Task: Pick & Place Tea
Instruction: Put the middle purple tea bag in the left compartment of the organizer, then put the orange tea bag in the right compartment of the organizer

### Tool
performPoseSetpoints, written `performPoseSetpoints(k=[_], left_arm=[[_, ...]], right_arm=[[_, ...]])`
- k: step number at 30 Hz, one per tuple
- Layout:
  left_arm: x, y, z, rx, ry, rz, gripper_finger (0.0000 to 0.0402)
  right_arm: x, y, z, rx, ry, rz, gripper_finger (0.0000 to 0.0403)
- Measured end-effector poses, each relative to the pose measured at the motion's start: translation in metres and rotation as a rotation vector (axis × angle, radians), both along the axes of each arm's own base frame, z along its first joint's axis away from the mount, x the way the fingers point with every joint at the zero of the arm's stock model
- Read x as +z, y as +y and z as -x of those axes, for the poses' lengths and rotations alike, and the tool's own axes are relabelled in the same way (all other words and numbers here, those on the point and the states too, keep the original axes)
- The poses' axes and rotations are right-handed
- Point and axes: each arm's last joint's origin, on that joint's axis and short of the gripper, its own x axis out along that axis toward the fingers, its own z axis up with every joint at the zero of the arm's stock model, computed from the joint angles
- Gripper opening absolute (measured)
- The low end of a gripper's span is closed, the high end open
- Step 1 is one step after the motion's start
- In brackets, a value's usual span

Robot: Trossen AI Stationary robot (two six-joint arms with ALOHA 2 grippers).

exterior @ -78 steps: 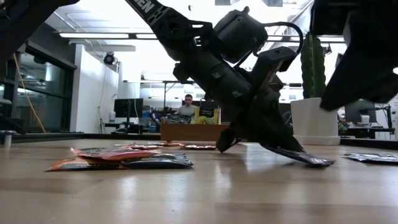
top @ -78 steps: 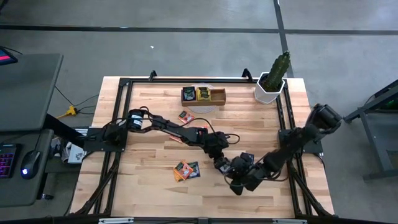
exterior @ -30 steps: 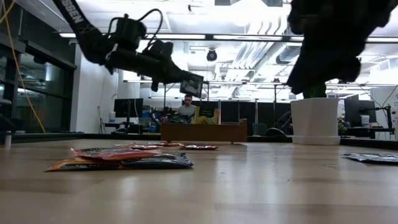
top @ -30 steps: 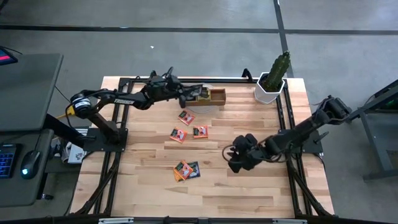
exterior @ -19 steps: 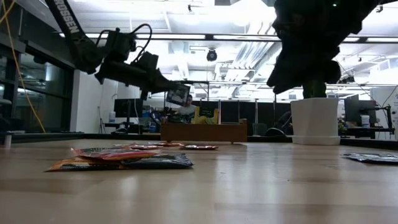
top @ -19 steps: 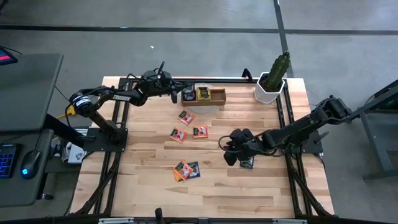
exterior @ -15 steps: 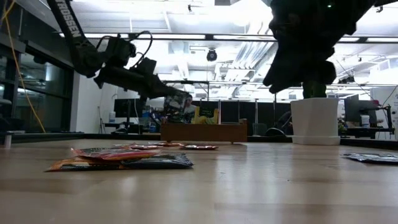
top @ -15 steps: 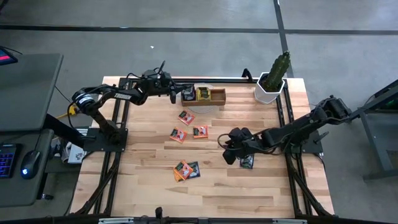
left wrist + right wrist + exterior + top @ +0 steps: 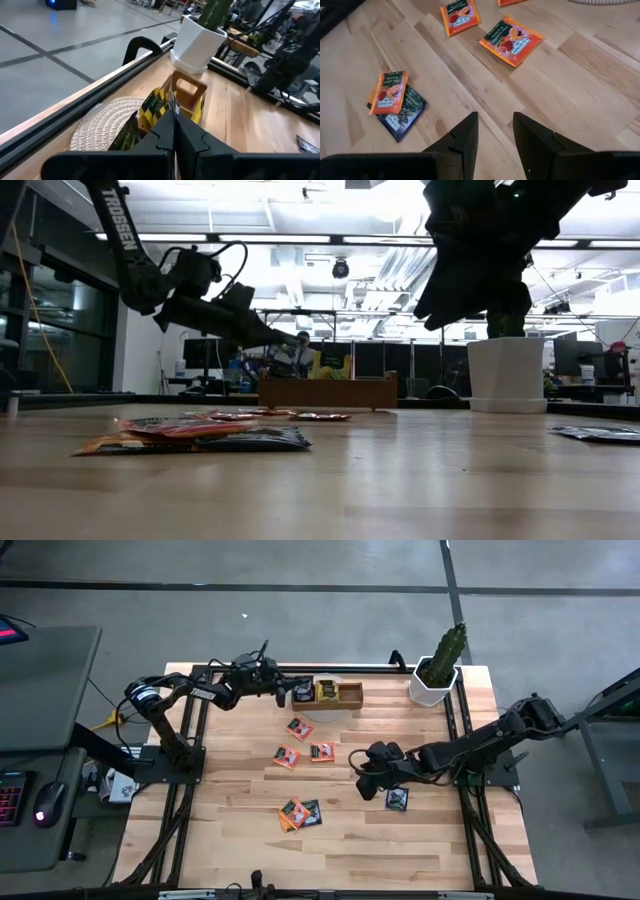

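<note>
- Left gripper (image 9: 287, 692), fingers pressed together, sits beside the tray (image 9: 349, 693) at 12 o'clock, apparently delivering tea.
- Right gripper (image 9: 495, 131), spread and empty, hovers mid-desk (image 9: 240, 840) to reach loose sachets (image 9: 510, 40).

"PEACH" on orange sachet (image 9: 510, 41)

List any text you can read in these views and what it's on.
"AHMAD TEA": orange sachet, right wrist view.
"TROSSEN", first letter partly cut off: left arm, low view.
Print on the dark sachet, and all finer print: too small to read.
</note>
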Motion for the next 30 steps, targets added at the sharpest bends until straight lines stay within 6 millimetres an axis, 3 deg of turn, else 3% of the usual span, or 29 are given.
performPoseSetpoints(k=[15,30], left_arm=[[-0.003,0.016,-0.017,-0.030,0.063,0.074,0.0004],[-0.001,0.015,-0.019,-0.086,0.057,0.052,0.0112]], right_arm=[[0.000,0.000,0.000,-0.004,0.000,-0.006,0.0119],[0.000,0.000,0.000,-0.008,0.002,-0.007,0.0119]])
